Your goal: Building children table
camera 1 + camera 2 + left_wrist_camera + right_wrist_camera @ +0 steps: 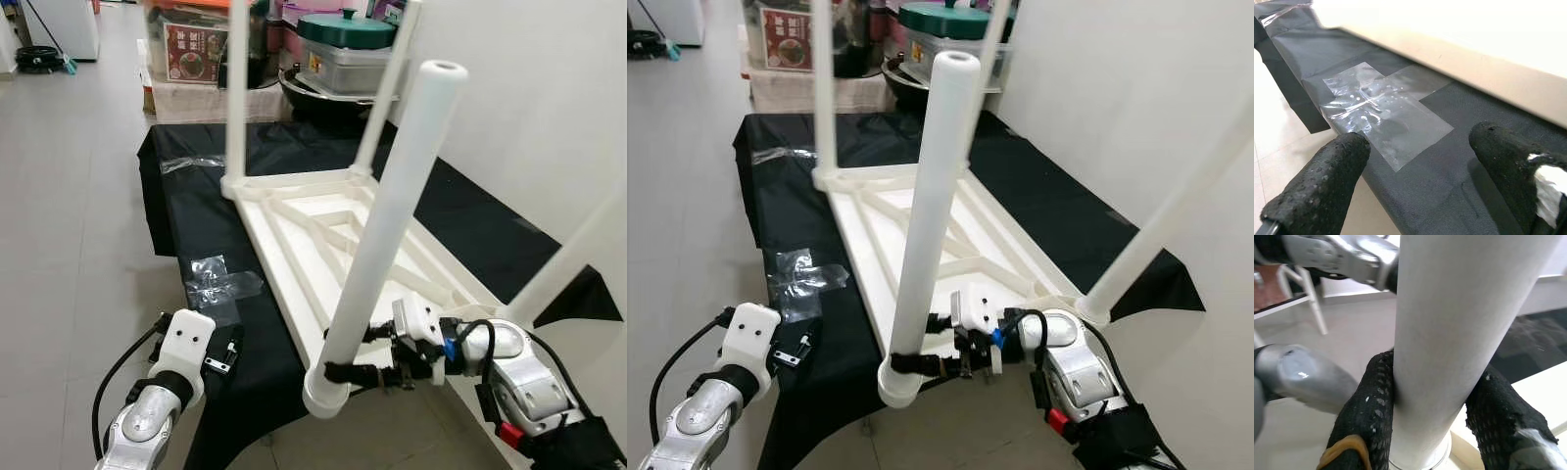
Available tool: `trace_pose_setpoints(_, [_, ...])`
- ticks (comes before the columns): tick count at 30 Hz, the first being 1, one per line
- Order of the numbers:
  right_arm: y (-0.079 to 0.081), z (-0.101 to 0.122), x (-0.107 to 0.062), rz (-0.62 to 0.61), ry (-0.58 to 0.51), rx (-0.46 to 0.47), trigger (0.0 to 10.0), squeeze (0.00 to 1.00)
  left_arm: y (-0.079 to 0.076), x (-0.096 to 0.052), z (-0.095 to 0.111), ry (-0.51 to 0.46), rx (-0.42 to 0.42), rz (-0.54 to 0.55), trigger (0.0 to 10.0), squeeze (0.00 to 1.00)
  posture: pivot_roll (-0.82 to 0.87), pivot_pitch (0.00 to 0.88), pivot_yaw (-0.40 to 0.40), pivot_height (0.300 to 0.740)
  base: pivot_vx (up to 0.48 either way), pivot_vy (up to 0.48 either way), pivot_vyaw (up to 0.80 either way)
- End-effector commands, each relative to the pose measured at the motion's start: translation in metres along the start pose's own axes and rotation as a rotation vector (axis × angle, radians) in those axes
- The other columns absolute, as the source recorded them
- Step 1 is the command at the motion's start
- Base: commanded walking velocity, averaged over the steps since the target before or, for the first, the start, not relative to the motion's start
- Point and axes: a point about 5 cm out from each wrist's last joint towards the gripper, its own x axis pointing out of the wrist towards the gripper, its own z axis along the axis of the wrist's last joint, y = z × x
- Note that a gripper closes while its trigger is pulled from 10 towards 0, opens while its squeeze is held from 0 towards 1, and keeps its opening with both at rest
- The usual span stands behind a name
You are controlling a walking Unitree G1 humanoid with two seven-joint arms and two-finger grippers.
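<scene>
From the head, the white table point(323, 235) lies upside down on a black cloth point(186, 215). The right gripper point(338, 372) pinches the near leg point(392, 225) just above its socket at the table's corner. The left gripper point(223, 354) hovers beside the table's edge, over clear tape point(217, 279).

Left wrist: fingers point(1317, 191) spread apart, with the tape just ahead of them.

Right wrist: fingers point(1369, 416) pressed against both sides of the leg point(1449, 333).
</scene>
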Motion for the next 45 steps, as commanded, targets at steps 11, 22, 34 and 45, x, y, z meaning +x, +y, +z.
trace_pose_setpoints(11, [0.001, -0.018, 0.033, 0.105, 0.097, 0.038, 10.0, 0.0, -0.001, 0.001, -0.002, 0.008, 0.022, -0.013, 10.0, 0.0, 0.12, 0.0, -0.142, 0.74, 0.0, 0.0, 0.0])
trace_pose_setpoints(22, [-0.057, -0.01, 0.033, -0.447, 0.032, 0.033, 10.0, 0.0, -0.006, 0.003, -0.002, 0.007, 0.019, -0.019, 10.0, 0.0, 0.1, 0.0, -0.141, 0.74, 0.0, 0.0, 0.0])
trace_pose_setpoints(34, [-0.057, -0.016, 0.041, -0.429, 0.035, 0.021, 10.0, 0.0, -0.008, 0.004, -0.004, 0.011, 0.021, -0.023, 10.0, 0.0, 0.1, 0.0, -0.149, 0.74, 0.0, 0.0, 0.0])
trace_pose_setpoints(45, [-0.076, -0.008, 0.035, -0.599, -0.021, 0.041, 10.0, 0.0, -0.01, 0.005, -0.004, 0.01, 0.02, -0.027, 10.0, 0.0, 0.09, 0.0, -0.147, 0.74, 0.0, 0.0, 0.0])
